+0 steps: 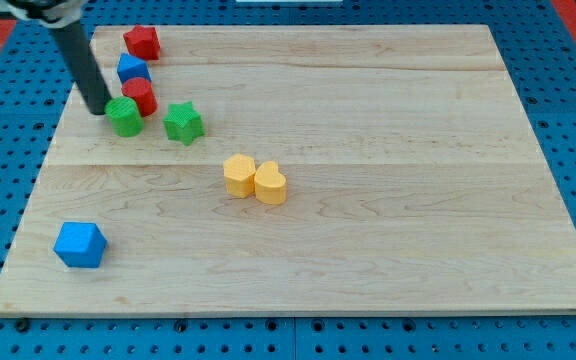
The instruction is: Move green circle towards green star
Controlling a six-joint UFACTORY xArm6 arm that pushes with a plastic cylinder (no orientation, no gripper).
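My rod comes in from the view's top left corner and slants down and toward the view's right, so that my tip (pixel 101 108) rests on the wooden board (pixel 368 240) just at the left side of the green circle (pixel 124 116); from here I read it as touching or all but touching, though I cannot tell for sure. There is no claw on this arm, only the straight dark rod, so nothing is clamped or held. The green circle sits near the board's upper left, and the green star (pixel 183 122) lies a short way to its right at about the same height, the two apart with bare wood between them. Tip, circle and star stand roughly in a line across the view. Just above the green circle, and touching or nearly touching it, is a red block (pixel 140 95) of rounded shape; above that a blue block (pixel 132 68), whose shape I cannot make out, and higher again a red star-like block (pixel 142 42) near the board's top edge. Near the board's middle two yellow blocks stand side by side and touching, the left one (pixel 238 175) and the right one (pixel 271 183), the latter heart-like. A blue cube-like block (pixel 79 245) sits alone toward the lower left corner, well apart from everything else.
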